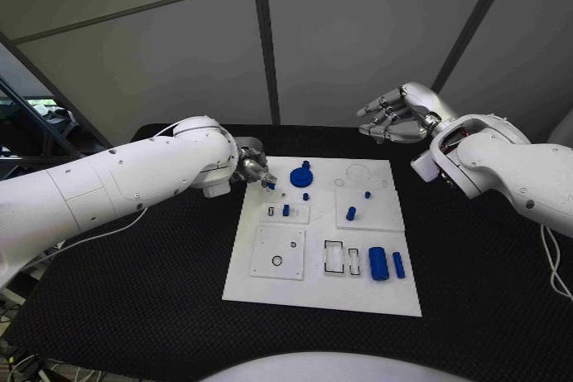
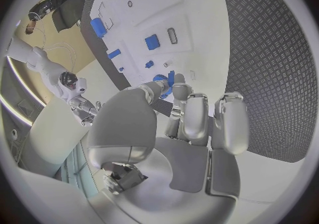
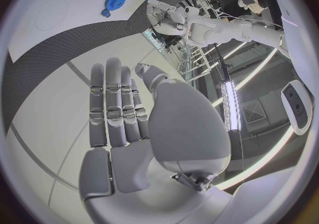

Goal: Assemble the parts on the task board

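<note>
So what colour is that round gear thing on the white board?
Blue. The gear shows best in the right wrist view.

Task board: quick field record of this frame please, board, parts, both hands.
board: white task board lying flat on the black table
gear: round blue gear at the board's far edge, near the left hand
cylinders: a thick blue cylinder and a thinner blue bar lie side by side at the near right
small parts: short blue pegs stand mid-board
left hand: left hand at the far left corner, fingers curled by the gear; contact unclear
right hand: right hand raised beyond the far edge, holding nothing
</note>
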Robot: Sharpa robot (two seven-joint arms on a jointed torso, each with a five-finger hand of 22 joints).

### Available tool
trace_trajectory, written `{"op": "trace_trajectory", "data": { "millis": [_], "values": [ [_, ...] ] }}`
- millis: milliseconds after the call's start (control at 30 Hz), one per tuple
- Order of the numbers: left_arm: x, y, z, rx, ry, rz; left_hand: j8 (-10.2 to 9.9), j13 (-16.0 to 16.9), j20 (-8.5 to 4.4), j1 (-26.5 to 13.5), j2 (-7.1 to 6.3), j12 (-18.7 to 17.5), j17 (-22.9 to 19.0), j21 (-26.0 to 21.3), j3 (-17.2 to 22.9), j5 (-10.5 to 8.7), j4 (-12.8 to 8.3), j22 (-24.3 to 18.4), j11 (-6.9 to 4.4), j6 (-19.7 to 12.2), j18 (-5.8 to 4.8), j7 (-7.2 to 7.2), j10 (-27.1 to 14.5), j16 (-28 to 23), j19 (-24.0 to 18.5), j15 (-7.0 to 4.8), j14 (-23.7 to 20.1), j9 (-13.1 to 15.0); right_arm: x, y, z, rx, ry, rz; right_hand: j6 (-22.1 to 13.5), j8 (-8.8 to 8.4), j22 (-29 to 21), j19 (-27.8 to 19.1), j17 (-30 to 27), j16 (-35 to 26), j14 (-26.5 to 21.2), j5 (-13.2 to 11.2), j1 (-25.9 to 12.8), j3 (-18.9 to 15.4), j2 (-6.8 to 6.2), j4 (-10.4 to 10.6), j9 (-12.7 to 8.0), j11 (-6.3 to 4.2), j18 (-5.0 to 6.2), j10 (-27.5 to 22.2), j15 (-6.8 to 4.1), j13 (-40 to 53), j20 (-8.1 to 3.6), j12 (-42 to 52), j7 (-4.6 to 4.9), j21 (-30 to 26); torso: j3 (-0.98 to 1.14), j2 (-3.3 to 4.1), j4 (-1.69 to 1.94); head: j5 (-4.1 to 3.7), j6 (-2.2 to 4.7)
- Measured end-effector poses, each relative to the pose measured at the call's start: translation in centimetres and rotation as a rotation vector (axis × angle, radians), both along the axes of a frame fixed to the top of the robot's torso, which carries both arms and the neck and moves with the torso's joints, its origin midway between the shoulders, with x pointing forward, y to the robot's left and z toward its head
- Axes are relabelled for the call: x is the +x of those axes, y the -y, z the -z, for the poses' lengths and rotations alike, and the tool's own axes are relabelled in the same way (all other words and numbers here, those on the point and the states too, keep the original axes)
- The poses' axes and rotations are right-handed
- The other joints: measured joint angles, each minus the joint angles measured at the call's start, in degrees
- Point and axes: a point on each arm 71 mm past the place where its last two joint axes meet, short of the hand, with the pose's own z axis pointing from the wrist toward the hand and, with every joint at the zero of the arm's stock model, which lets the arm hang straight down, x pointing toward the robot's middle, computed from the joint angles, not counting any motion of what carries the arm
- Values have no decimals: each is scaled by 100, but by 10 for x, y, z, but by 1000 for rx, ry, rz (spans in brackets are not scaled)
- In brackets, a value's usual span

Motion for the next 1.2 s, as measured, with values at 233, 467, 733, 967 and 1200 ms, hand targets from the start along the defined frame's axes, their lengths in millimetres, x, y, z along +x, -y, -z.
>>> {"op": "trace_trajectory", "data": {
  "millis": [233, 467, 733, 967, 1200],
  "values": [
    [-22, -4, 6, -35, 7, 5, 0, 47, 0, 0, 0, 50, 0, 43, 0, 31, 0, 0, 3, 8, 1, -7, 36, 0, 0, 0, 0, 10, 0, 1, 0, -1, 0, 2, 0, 0, 0, 0, 2, 0, 0, 0, 0, 0, 0, 0, 0, 0, 0, 0, 0, 0, 0, 0, 0, -20, 1, 0, 1, 30, -26],
    [-42, -4, 24, -46, -8, 3, 0, 97, 0, -30, -30, 84, 5, 76, 15, 53, -15, 0, 22, 30, 0, -27, 60, 0, 0, -21, 18, 18, 0, 2, 0, -1, 0, 4, 0, 0, 1, 0, 4, 0, 0, 0, 0, 0, 0, 0, 0, 0, 0, 0, 0, 1, 0, 0, 0, -20, -2, 0, -4, 54, -44],
    [-52, -1, 34, -34, 0, 8, 25, 98, 0, -31, -31, 84, 4, 76, 16, 71, -16, 0, 22, 30, 0, -26, 60, 0, 0, -38, 0, 19, 0, 3, 0, -2, 0, 6, 0, 0, 1, 0, 4, -30, 21, 0, 0, 0, 0, 0, 0, 0, 0, 0, 21, 1, 0, 0, 0, -20, -6, 1, -16, 71, -49],
    [-53, 1, 33, -16, 26, 13, 26, 116, 1, -84, -83, 108, 10, 97, 43, 93, -43, 0, -20, 59, 1, -39, 102, 0, 0, -39, 1, 18, 0, 3, 0, -2, 0, 6, 0, 0, 1, 0, 3, -31, 21, 0, 0, 0, 0, 0, 0, 0, 0, 0, 21, 1, 0, 0, 0, -20, -2, 5, -19, 75, -59],
    [-52, 0, 33, -2, 43, 16, 25, 116, 1, -92, -76, 111, 10, 97, 47, 92, -47, -1, -8, 59, 0, -38, 129, 0, -1, -39, 1, 24, 0, 4, 0, -2, -1, 7, 0, 0, 1, 0, 2, -31, 21, 0, 0, 0, 0, 0, 0, 0, 0, 0, 21, 1, 0, 0, 0, -20, -1, 6, -19, 71, -69]
  ]
}}
